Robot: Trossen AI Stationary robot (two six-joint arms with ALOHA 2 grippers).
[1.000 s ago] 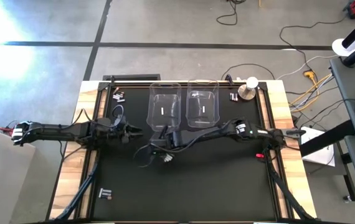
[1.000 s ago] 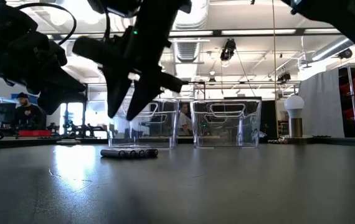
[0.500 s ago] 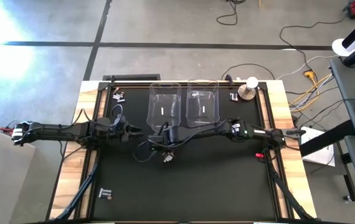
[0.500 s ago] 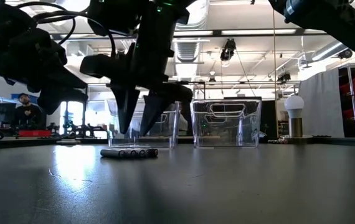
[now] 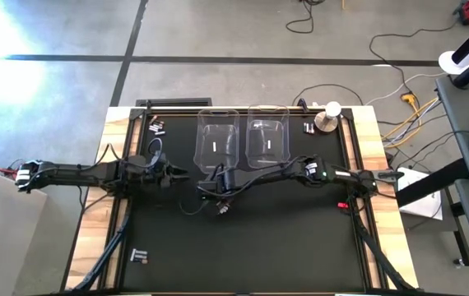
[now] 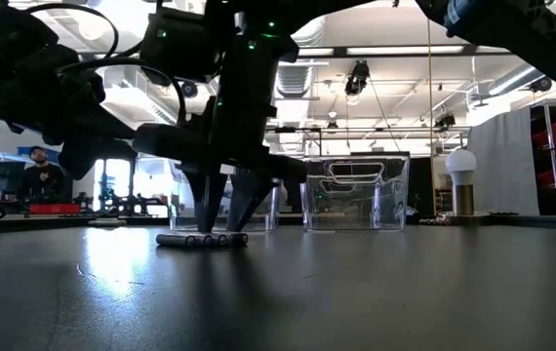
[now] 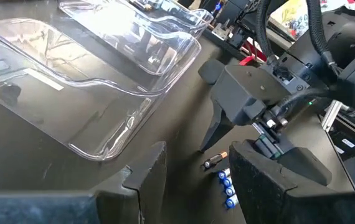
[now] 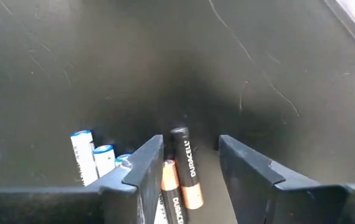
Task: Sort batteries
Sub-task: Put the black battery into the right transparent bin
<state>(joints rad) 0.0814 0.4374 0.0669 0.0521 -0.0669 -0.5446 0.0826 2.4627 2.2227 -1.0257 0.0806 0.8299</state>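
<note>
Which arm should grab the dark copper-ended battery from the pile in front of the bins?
The right. Its hand is down over the pile, open fingers straddling the dark battery, as the right wrist view shows. The left hand waits off to the side, above the mat.

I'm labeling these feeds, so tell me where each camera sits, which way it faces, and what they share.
High view: overhead, looking straight down; both arms, two clear bins.
Low view: table height, looking level across; right end effector descending on the batteries.
Left wrist view: on the left arm, past its own fingers toward the right end effector.
Right wrist view: on the right arm, looking down; open fingers straddling a Duracell battery.
Shared: all four show that battery cluster.
</note>
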